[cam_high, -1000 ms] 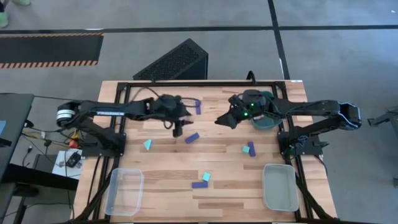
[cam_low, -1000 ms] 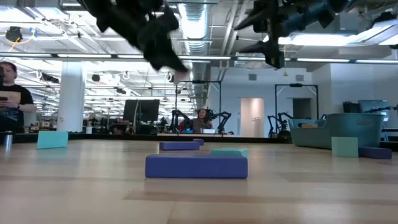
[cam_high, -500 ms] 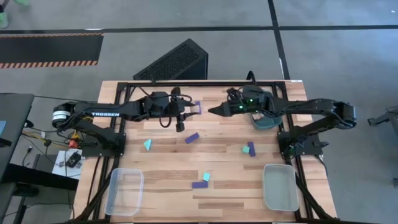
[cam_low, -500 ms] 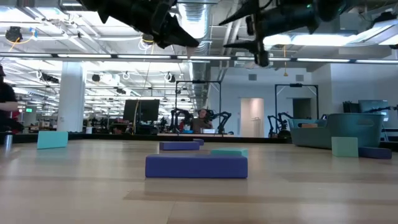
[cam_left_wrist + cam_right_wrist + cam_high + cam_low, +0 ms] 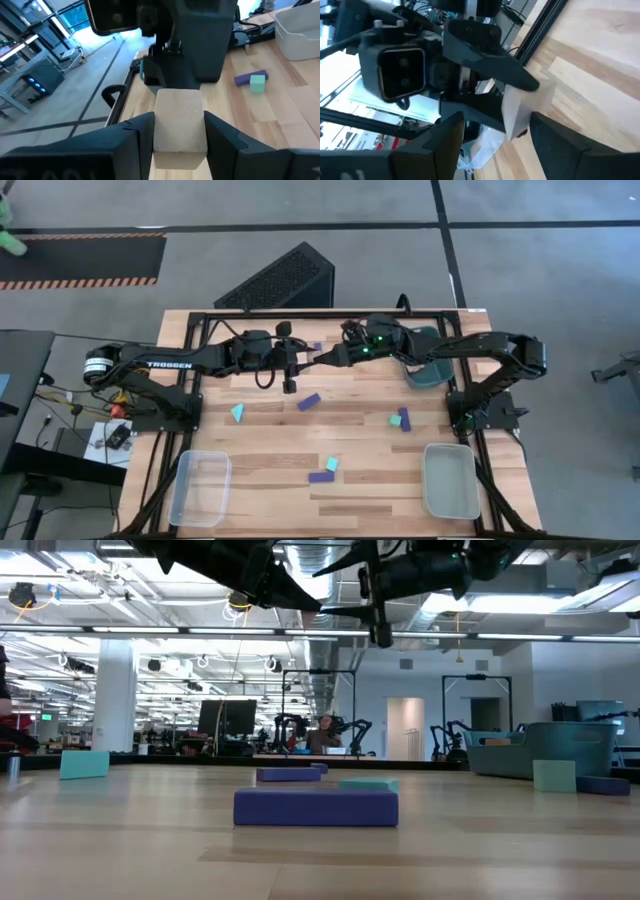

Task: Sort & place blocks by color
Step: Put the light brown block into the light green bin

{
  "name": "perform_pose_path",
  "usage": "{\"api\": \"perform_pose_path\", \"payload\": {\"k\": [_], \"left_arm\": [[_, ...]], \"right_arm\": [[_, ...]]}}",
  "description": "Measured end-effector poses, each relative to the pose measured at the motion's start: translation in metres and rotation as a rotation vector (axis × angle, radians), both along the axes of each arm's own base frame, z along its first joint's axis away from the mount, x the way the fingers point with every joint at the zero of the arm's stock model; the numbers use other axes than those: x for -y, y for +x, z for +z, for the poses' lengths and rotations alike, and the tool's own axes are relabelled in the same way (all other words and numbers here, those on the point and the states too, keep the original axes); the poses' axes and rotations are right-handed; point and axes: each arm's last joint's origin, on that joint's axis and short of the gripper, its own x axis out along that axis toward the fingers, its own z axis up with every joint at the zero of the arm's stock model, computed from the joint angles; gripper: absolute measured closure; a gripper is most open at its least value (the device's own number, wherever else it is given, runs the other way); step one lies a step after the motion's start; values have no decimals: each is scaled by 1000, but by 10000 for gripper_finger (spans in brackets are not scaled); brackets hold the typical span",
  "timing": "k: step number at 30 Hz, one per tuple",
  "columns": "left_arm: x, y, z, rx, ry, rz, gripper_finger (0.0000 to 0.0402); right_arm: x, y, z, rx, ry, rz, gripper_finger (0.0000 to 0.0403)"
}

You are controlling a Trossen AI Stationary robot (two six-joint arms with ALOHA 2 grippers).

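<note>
Pale wood block (image 5: 180, 125) pinched between left gripper (image 5: 179, 131) fingers, up in the air over the table's far middle; its lower edge shows in the left wrist view. Right gripper (image 5: 496, 131) faces it nose to nose, fingers spread wide, one on each side of the block (image 5: 529, 102) but whether they touch it is hard to tell. From above the block is hidden where the two grippers meet (image 5: 312, 359). Other blocks on the table (image 5: 260, 480): blue bar (image 5: 308, 402) mid-table, teal wedge (image 5: 238, 412) to its left, teal cube (image 5: 395, 420) touching a blue piece (image 5: 404, 418) on the right, teal cube (image 5: 331, 464) beside a blue bar (image 5: 320, 476) near the front. Small blue piece (image 5: 318, 347) behind the grippers, mostly hidden. One clear tray and one grey tray at front corners. Teal bin (image 5: 428, 370) partly covered by the right arm. "TROSSEN" reads on the left arm (image 5: 165, 363).
</note>
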Motion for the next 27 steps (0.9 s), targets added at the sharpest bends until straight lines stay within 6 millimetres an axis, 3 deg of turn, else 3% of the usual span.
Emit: {"api": "perform_pose_path", "payload": {"k": [12,27], "left_arm": [[0,2,5,57,-10,6,284],[-1,2,5,65,-6,27,283]], "right_arm": [[15,4,-8,-18,21,-9,164],[16,3,-8,-18,27,10,266]]}}
